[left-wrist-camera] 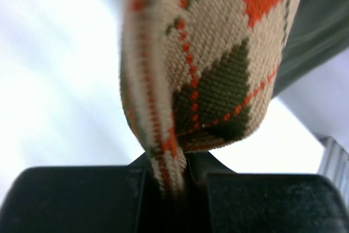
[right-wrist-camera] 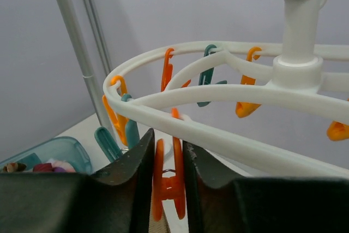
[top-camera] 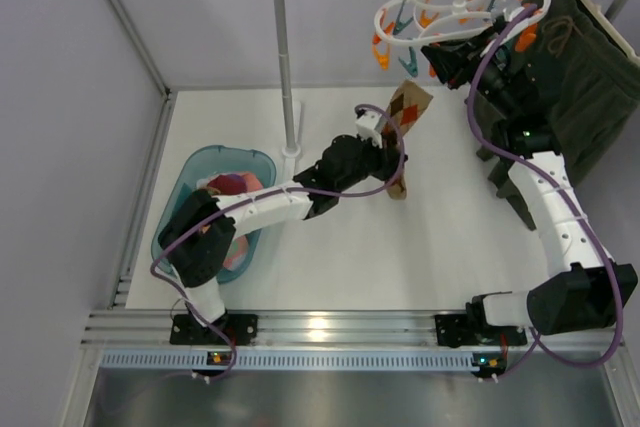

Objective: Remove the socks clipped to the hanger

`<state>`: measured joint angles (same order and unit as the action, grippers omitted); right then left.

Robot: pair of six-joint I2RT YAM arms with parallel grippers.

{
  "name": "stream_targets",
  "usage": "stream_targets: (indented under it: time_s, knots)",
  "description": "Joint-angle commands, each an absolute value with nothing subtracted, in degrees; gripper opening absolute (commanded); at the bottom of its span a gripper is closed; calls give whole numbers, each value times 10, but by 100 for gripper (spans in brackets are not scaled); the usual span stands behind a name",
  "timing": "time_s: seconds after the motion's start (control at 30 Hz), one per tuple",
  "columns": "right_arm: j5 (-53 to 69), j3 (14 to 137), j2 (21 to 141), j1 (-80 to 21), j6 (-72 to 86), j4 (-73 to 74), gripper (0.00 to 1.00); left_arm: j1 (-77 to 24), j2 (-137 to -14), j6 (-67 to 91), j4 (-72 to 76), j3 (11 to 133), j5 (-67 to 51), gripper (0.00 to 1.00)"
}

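Note:
An orange-brown argyle sock (top-camera: 409, 107) is below the white oval hanger (top-camera: 462, 7), which hooks onto a metal rail. My left gripper (top-camera: 385, 139) is shut on the sock's lower part; in the left wrist view the sock (left-wrist-camera: 218, 53) is pinched between the black jaws of that gripper (left-wrist-camera: 182, 175). My right gripper (top-camera: 436, 60) is at the hanger's near rim (right-wrist-camera: 218, 140). The jaws of that gripper (right-wrist-camera: 167, 156) are opening around an orange clothespin's handles. A tan sock edge (right-wrist-camera: 161, 226) shows just below the pin.
A teal basin (top-camera: 200, 169) at the left holds other socks, one maroon (top-camera: 229, 185). A vertical metal stand pole (top-camera: 284, 57) rises between basin and hanger. A dark olive fabric hamper stands at the right. Other orange and teal pins (top-camera: 398, 32) dangle empty.

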<state>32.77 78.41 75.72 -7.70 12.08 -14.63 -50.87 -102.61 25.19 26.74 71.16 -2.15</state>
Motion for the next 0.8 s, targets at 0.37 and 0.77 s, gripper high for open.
stream_targets:
  time_s: [0.37, 0.77]
  knots:
    - [362, 699, 668, -76, 182, -164, 99, -417, -751, 321, -214, 628, 334, 0]
    - [383, 429, 467, -77, 242, -134, 99, -85, -642, 299, -404, 604, 228, 0]
